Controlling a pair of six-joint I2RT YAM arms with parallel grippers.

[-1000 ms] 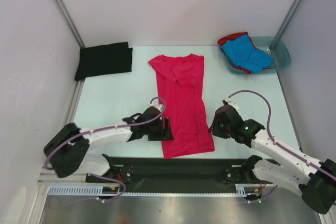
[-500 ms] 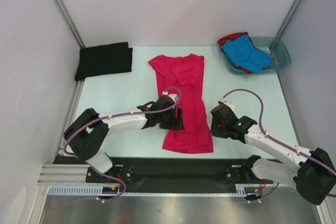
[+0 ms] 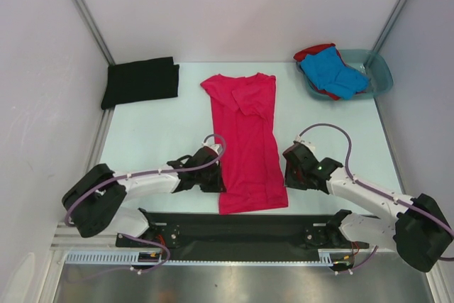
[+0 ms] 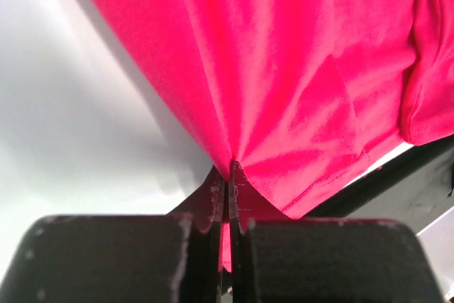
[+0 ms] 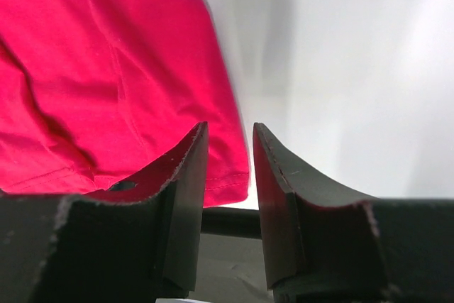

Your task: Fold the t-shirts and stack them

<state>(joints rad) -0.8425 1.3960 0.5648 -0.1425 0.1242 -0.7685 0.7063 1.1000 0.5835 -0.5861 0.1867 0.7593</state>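
A magenta-pink t-shirt [image 3: 245, 133] lies flat and lengthwise in the middle of the table, sleeves folded in. My left gripper [image 3: 220, 177] is at its lower left edge, shut on a pinch of the pink cloth [image 4: 284, 69]; the fabric rises into the closed left gripper [image 4: 228, 164]. My right gripper [image 3: 289, 168] sits just off the shirt's lower right edge, open. In the right wrist view the hem corner [image 5: 227, 182] lies between and beyond the fingers of the right gripper [image 5: 229, 133], not gripped. A folded black t-shirt [image 3: 140, 81] rests at the back left.
A teal basin [image 3: 384, 76] at the back right holds a crumpled blue t-shirt [image 3: 333, 72] over a red one [image 3: 312, 52]. A black strip [image 3: 241, 228] runs along the table's near edge. White walls close in the left and right sides.
The left gripper reached over the shirt, drew back to its left edge and shut on the cloth. The right gripper edged closer to the shirt's right edge, still open.
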